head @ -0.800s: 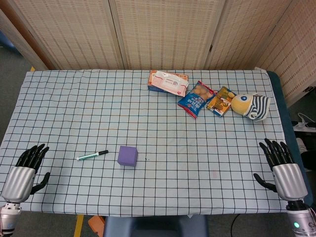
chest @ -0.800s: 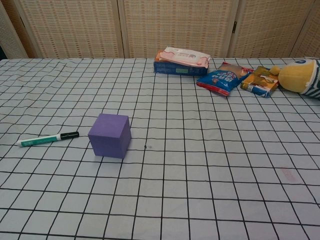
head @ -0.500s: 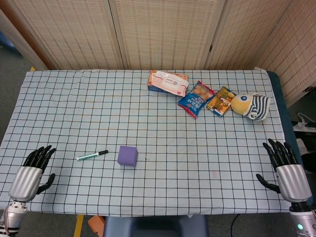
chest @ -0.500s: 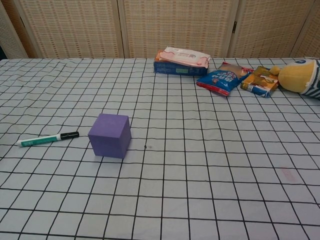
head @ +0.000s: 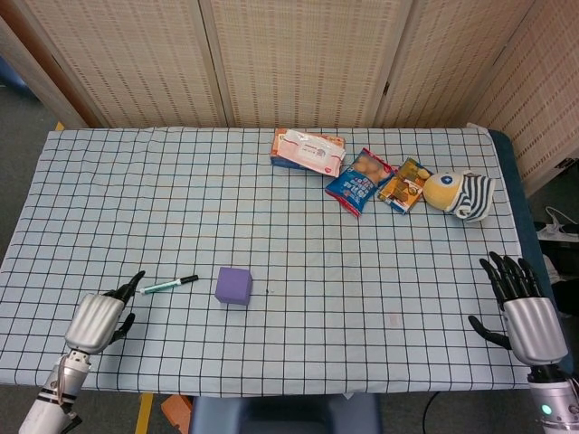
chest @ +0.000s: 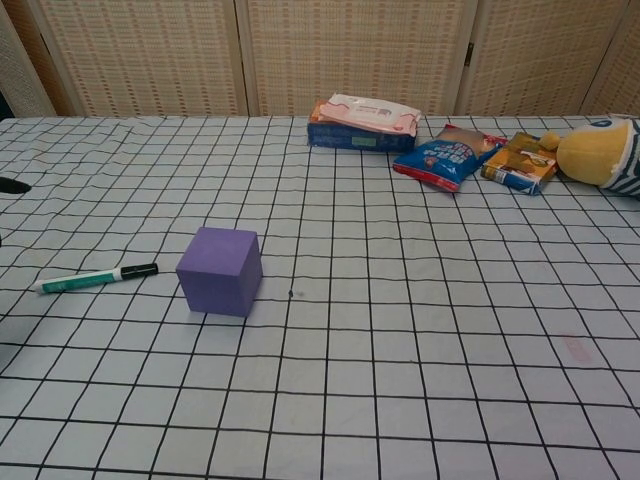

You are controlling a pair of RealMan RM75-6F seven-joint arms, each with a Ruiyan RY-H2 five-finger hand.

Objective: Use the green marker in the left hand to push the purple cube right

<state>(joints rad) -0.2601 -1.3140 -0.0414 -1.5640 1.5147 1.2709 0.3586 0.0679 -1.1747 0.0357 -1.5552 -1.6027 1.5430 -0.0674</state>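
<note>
The green marker point(head: 168, 284) point(chest: 92, 278) with a black cap lies flat on the checked tablecloth, just left of the purple cube point(head: 233, 285) point(chest: 220, 270). My left hand point(head: 98, 319) hovers near the table's front left, its fingers apart and pointing toward the marker's left end, holding nothing. One dark fingertip of it shows at the left edge of the chest view. My right hand point(head: 522, 310) is at the front right corner, fingers spread upward and empty, far from the cube.
At the back of the table lie a wipes pack point(head: 308, 150) point(chest: 362, 120), a blue snack bag point(head: 359, 181) point(chest: 445, 155), a small orange packet point(head: 404, 185) point(chest: 517, 161) and a striped plush toy point(head: 460, 194) point(chest: 600, 152). Wicker screens stand behind.
My left hand has moved right and forward toward the marker's left end. The right hand shifted only slightly. Marker and cube have stayed put.
</note>
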